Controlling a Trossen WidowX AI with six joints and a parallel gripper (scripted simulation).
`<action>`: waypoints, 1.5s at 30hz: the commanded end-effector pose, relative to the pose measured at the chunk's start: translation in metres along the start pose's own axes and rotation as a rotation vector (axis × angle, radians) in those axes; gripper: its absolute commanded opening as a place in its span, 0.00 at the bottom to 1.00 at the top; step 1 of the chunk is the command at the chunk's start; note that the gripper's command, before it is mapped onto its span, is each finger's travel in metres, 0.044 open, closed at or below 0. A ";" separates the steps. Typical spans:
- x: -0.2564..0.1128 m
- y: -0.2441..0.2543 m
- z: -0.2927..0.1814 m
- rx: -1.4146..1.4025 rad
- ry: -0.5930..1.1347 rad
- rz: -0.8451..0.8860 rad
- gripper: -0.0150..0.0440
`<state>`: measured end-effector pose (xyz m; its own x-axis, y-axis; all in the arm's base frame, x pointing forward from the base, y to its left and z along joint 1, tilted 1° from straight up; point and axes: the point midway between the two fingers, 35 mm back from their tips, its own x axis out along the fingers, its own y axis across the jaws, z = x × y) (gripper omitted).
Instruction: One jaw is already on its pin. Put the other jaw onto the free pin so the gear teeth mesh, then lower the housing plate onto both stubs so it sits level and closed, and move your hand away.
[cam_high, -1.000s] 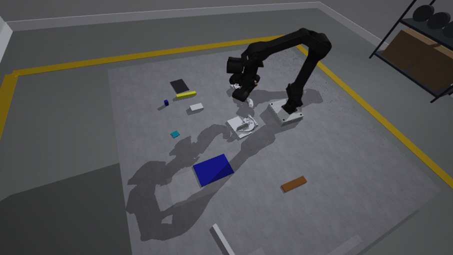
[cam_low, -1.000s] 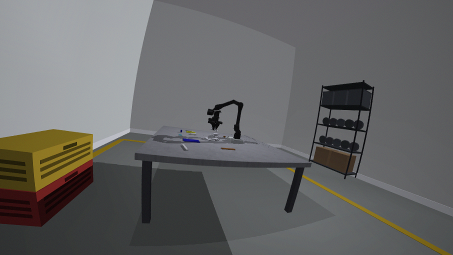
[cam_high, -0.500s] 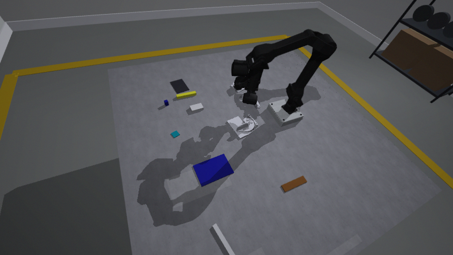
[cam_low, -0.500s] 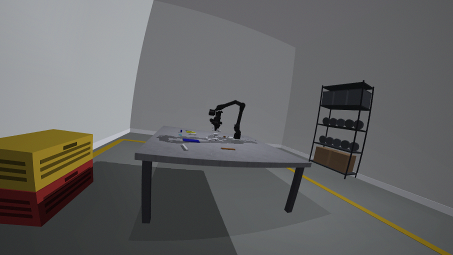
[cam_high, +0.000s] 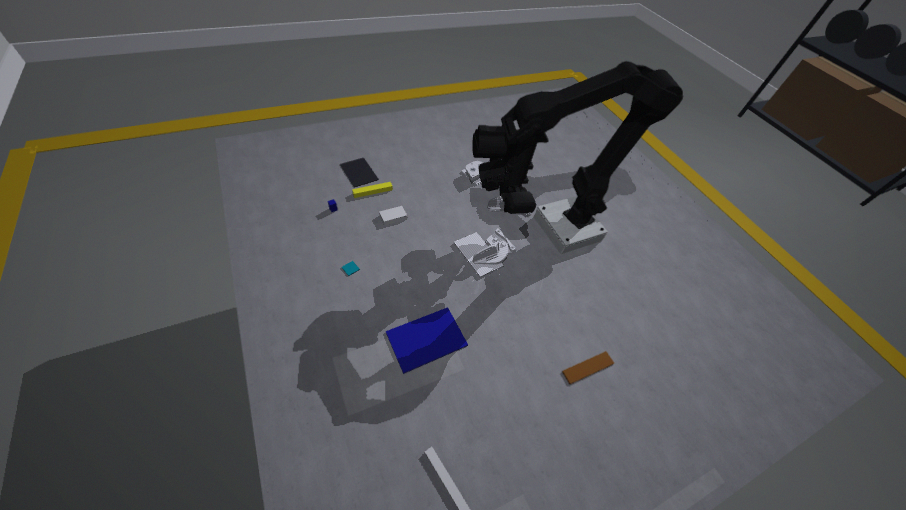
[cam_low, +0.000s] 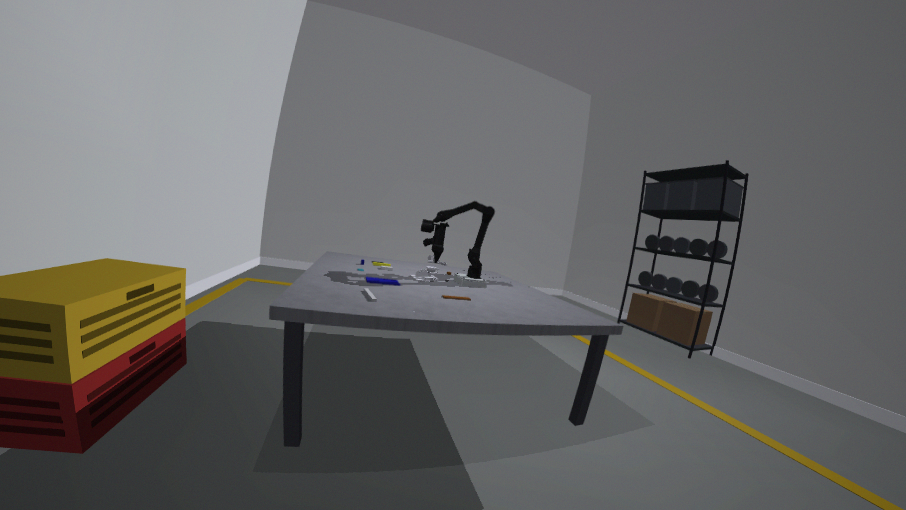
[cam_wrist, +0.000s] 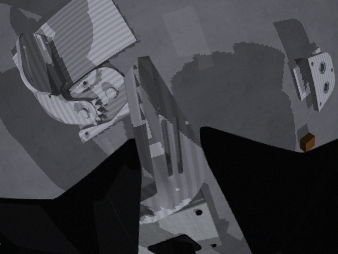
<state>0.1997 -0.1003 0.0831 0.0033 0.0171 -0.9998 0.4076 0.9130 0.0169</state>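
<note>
My gripper (cam_wrist: 169, 140) (cam_low: 437, 261) is shut on the loose white jaw (cam_wrist: 187, 172) (cam_high: 495, 204), a curved, slotted piece. It holds the jaw above the table, between the base assembly and the robot's foot. In the top view the arm hides the fingertips and part of the jaw. The white base (cam_wrist: 116, 27) (cam_high: 469, 242) lies flat with the other jaw (cam_wrist: 60, 110) (cam_high: 502, 255) on one pin. The free pin (cam_wrist: 111, 92) shows beside that jaw's teeth in the wrist view. The white housing plate (cam_wrist: 322, 82) (cam_high: 472, 169), with two holes, stands apart, behind the gripper in the top view.
A small brown block (cam_wrist: 307, 142) is near the housing plate. The robot's foot (cam_high: 561, 231) (cam_wrist: 197, 225) is close to the base. On the table are a white block (cam_high: 393, 214), yellow bar (cam_high: 372, 189), dark plate (cam_high: 358, 171), teal tile (cam_high: 350, 268), blue slab (cam_high: 426, 340) and orange bar (cam_high: 588, 368).
</note>
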 end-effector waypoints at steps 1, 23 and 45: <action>0.000 0.003 -0.005 -0.083 -0.010 0.002 0.48; 0.006 0.015 -0.029 -0.498 -0.009 0.002 0.48; 0.006 0.015 -0.029 -0.529 -0.009 0.001 0.48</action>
<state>0.1786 -0.0752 0.0769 0.0069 0.0164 -0.9998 -0.1022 0.9946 0.0157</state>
